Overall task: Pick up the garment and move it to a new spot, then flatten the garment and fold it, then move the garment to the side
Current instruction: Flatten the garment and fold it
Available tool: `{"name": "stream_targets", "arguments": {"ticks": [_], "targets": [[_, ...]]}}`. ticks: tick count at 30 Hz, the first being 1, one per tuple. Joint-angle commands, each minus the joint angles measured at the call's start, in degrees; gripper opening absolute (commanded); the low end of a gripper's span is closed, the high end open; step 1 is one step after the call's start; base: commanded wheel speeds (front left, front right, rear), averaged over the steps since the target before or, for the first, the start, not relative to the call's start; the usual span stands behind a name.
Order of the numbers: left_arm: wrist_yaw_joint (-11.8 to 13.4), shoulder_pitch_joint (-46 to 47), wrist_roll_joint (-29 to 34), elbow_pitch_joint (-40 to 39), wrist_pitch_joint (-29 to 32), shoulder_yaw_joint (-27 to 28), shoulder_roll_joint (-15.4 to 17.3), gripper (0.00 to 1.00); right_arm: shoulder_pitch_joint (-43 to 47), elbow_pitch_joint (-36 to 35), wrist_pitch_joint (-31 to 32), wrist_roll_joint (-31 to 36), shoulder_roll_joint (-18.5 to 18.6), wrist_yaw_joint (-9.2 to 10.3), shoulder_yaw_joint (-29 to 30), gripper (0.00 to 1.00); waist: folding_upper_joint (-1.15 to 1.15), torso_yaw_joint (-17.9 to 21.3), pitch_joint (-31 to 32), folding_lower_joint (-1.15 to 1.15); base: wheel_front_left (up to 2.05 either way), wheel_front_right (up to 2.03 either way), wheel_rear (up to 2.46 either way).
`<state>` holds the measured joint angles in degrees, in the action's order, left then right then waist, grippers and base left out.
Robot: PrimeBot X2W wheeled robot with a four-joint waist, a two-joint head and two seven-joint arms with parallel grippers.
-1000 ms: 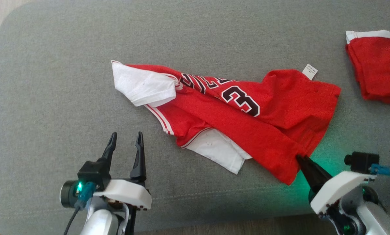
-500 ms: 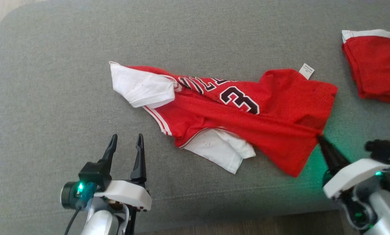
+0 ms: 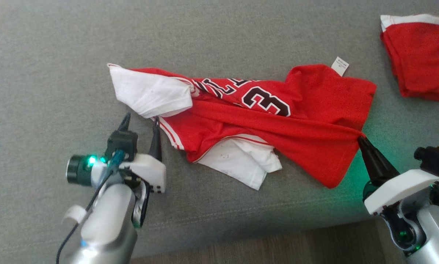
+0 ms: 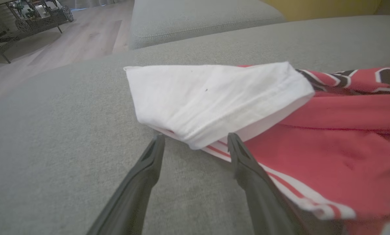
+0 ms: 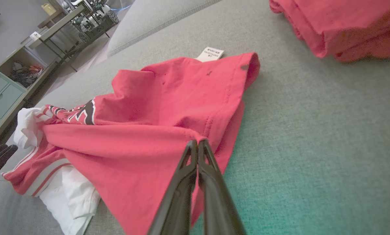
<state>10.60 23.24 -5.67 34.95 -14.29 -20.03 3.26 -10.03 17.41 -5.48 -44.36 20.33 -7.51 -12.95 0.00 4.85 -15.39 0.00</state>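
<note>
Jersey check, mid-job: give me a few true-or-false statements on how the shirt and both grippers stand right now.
1. The right gripper has its jaws shut on the jersey's red edge. True.
2. The left gripper has its jaws shut on the white sleeve. False: its jaws stand open at the sleeve's near edge.
3. The jersey lies flat and spread out. False: it is crumpled, with folds across it.
4. A second red garment lies apart from the jersey on the grey cushion. True.
</note>
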Motion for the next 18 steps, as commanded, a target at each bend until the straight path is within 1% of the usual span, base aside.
{"name": "stream_targets", "arguments": {"ticks": [1, 5, 9, 10, 11, 12, 14, 15, 18], "targets": [[0.4, 2.2, 0.6, -0.1, -0.7, 1.2, 0.6, 1.00, -1.2, -1.9, -0.1, 0.3, 0.9, 0.02, -0.4, 0.00, 0.00, 0.6, -1.0, 0.00, 0.00, 0.00, 0.00], [2.8, 5.9, 1.9, 6.9, -0.7, 1.5, 1.2, 1.00, -1.9, -2.4, -0.1, 0.3, 0.8, 0.02, -0.6, 0.00, 0.00, 1.9, -2.0, 0.00, 0.00, 0.00, 0.00], [5.5, 7.9, 3.1, 7.6, -0.7, 1.9, 1.9, 1.00, -2.2, -2.5, -0.5, 0.2, 0.7, 0.02, -0.4, 0.00, 0.00, 2.8, -2.2, 0.00, 0.00, 0.00, 0.00], [6.4, 8.1, 3.7, 7.0, -0.7, 1.7, 2.3, 0.96, -2.1, -2.4, -0.6, 0.2, 0.7, 0.02, -0.5, 0.00, 0.00, 3.0, -2.1, 0.00, 0.00, 0.00, 0.00], [7.3, 8.2, 4.3, 6.0, -0.7, 1.7, 2.7, 0.76, -2.1, -2.3, -0.7, 0.2, 0.6, 0.02, -0.5, 0.00, 0.00, 3.1, -2.0, 0.00, 0.00, 0.00, 0.00], [8.2, 8.0, 4.8, 4.9, -0.7, 1.6, 3.1, 0.46, -1.9, -2.2, -0.8, 0.1, 0.6, 0.02, -0.6, 0.00, 0.00, 3.2, -1.9, 0.00, 0.00, 0.00, 0.00], [9.7, 7.4, 5.7, 3.2, -0.7, 1.5, 3.8, 0.14, -1.8, -1.9, -0.9, 0.1, 0.5, 0.02, -0.7, 0.00, 0.00, 3.5, -1.4, 0.00, 0.00, 0.00, 0.00], [10.2, 7.0, 6.0, 2.6, -0.7, 1.4, 4.2, 0.00, -1.8, -1.7, -0.9, 0.1, 0.4, 0.02, -0.8, 0.00, 0.00, 3.6, -1.2, 0.00, 0.00, 0.00, 0.00], [11.1, 6.4, 6.5, 1.1, -0.7, 1.4, 4.9, 0.00, -1.9, -1.4, -1.0, 0.1, 0.3, 0.02, -1.0, 0.00, 0.00, 3.7, -0.7, 0.00, 0.00, 0.00, 0.00]]}}
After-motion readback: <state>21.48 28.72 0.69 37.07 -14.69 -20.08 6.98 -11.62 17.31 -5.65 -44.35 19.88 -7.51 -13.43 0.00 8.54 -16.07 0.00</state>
